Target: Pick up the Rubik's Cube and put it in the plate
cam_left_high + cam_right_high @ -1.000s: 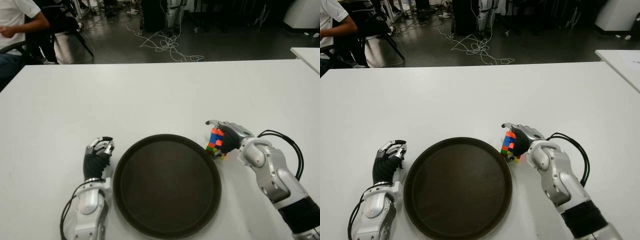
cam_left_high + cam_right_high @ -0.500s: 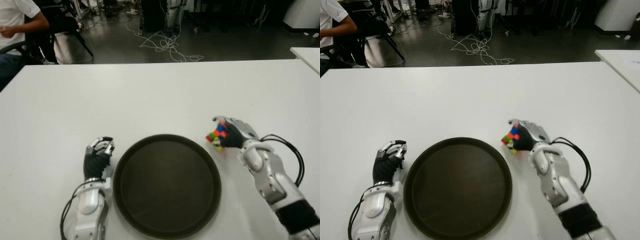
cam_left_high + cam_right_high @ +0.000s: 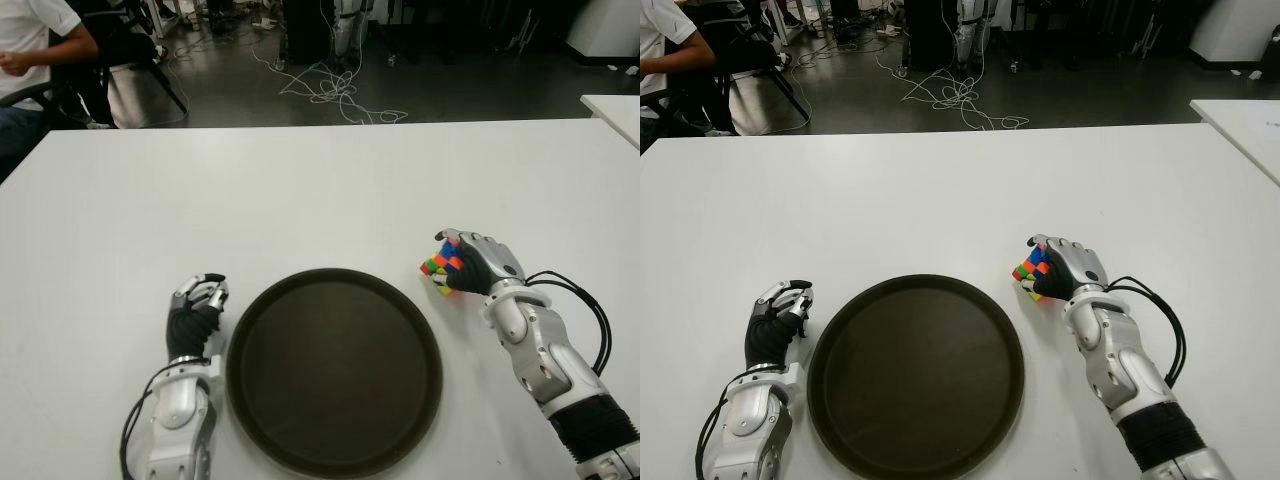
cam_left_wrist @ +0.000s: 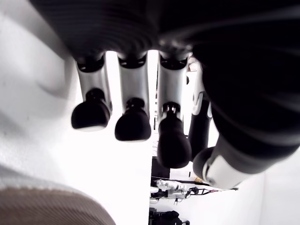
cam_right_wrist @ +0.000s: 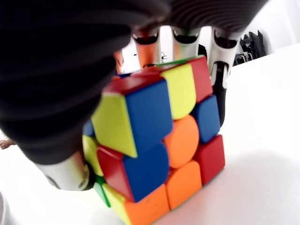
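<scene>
Cube [image 3: 440, 270], one, its rounded stickers blue, orange, yellow, red and green, is gripped in the right hand [image 3: 478, 268] just right of the single dark round plate [image 3: 334, 372], whose left flank shows the left hand [image 3: 194, 315], curled and empty.

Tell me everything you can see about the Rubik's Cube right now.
The Rubik's Cube is a small glossy plastic puzzle, scrambled, with rounded tiles in blue, yellow, orange, red and green. It is tilted, clasped in the right hand, whose fingers wrap around its far side. It shows just right of the dark round plate, beyond its rim, over the white table. Whether it touches the table is unclear.
</scene>
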You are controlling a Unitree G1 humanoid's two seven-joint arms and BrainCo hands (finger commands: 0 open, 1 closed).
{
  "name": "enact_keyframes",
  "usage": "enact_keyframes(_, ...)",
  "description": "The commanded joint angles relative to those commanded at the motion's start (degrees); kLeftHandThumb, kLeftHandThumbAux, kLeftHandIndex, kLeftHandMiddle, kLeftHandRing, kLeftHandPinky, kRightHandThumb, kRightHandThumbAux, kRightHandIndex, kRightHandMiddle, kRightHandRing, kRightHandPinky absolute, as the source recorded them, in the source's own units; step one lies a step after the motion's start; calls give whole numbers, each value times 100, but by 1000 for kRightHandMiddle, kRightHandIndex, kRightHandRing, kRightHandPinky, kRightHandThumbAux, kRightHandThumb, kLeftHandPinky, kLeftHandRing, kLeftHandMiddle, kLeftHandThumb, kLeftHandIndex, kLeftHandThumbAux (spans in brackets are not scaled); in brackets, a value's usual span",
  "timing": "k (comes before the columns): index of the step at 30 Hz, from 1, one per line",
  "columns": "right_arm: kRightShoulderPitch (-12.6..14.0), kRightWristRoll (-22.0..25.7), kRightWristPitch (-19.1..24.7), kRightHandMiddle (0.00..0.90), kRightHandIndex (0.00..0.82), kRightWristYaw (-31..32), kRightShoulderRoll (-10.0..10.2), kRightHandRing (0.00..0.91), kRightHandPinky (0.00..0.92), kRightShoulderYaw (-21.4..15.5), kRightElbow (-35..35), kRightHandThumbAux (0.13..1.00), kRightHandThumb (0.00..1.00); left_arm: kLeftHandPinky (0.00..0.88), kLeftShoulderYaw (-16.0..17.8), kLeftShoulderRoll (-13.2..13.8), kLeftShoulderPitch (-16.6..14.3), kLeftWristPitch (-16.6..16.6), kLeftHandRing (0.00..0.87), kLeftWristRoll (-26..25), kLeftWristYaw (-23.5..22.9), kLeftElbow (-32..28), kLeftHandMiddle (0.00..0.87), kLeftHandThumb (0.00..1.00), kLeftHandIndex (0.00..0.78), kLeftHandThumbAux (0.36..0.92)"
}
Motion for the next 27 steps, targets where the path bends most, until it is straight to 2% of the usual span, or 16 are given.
enact_keyframes(6,20,68,-65,716,429,-3,15,725,730,-59,-17,733,686,816,4,-28,10,58,814,-22,11,-58,781,708,443,706)
enact_keyframes(13,43,138,-25,721,430,12,55,738,746,-125,-97,733,683,818,20,-18,-3,-48,816,-35,-9,21,785,708,443,706)
enact_keyframes(27,81,121,-16,704,432,-216,162,731,729,-212,-162,732,678,819,17,-11,0,-61,816,9,17,35,786,708,443,706)
